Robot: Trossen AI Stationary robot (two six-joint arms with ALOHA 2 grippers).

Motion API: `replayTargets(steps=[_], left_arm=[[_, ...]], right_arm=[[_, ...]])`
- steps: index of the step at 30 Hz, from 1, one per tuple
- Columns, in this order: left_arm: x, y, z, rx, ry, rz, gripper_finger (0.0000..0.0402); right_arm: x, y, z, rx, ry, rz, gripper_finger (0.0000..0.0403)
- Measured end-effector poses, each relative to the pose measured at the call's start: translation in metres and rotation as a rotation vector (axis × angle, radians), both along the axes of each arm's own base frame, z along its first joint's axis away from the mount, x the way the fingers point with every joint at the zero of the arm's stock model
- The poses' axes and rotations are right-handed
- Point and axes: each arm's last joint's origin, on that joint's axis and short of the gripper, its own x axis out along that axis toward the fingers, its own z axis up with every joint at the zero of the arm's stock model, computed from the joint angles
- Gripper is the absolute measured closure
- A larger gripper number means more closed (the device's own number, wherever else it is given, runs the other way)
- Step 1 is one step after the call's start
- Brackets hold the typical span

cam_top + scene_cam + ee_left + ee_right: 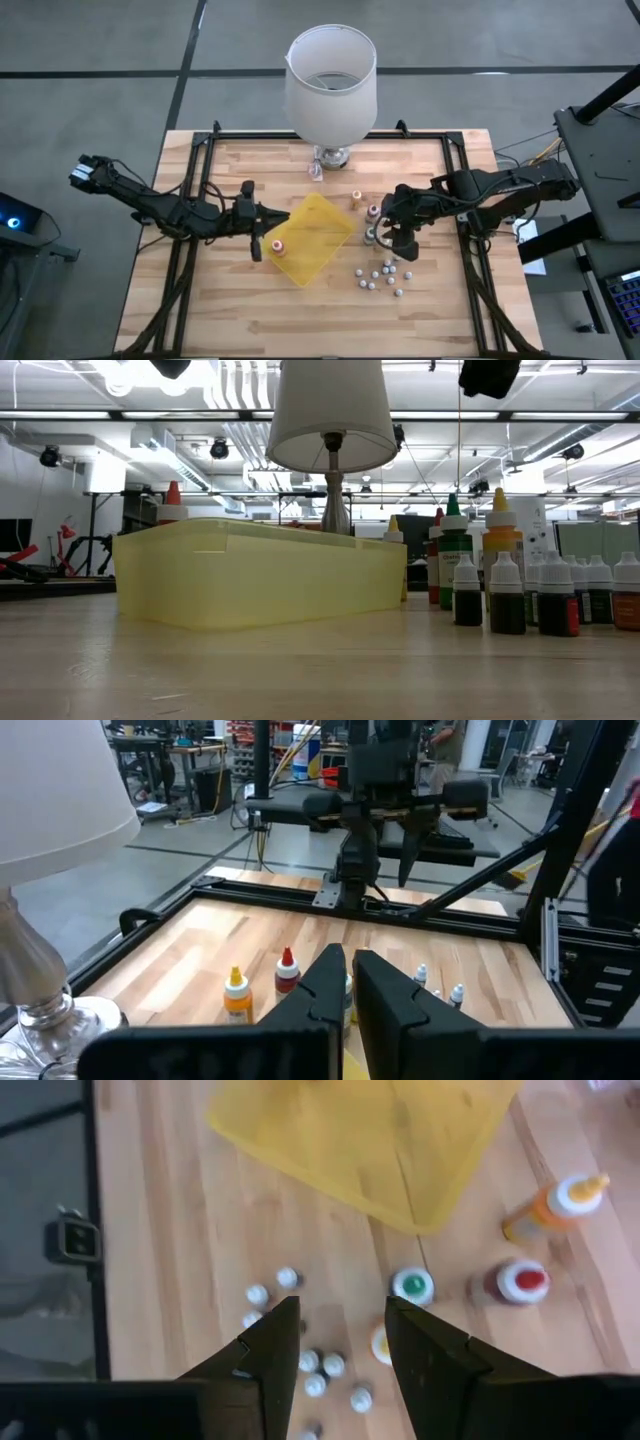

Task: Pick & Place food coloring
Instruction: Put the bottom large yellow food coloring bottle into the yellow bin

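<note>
Food coloring bottles (372,222) upright beside yellow tray (312,238); right hand (390,238) parted above; left hand (262,246) closed, empty.

Tray (312,238) mid-table, lamp (331,85) behind, bottles (371,212) to its right, one bottle (278,245) inside.

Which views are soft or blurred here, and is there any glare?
Right wrist view: soft overall, the green-capped bottle and small white-capped bottles smeared. Low view: near tabletop out of focus, ceiling lights bright behind the lamp shade. Left wrist view: its own fingers blurred close up. High view: even light, no glare.
</note>
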Motion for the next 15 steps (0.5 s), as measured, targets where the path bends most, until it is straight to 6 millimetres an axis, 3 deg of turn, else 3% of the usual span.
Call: replayTargets(steps=[6, 15], left_arm=[[0.000, 0.000, -0.003, -0.002, 0.006, 0.000, 0.0401], [0.000, 0.000, -0.003, -0.029, 0.003, 0.002, 0.0401]], right_arm=[[-0.002, -0.007, -0.011, -0.034, 0.136, -0.027, 0.0241], [0.010, -0.014, -0.025, -0.094, 0.201, 0.005, 0.0189]])
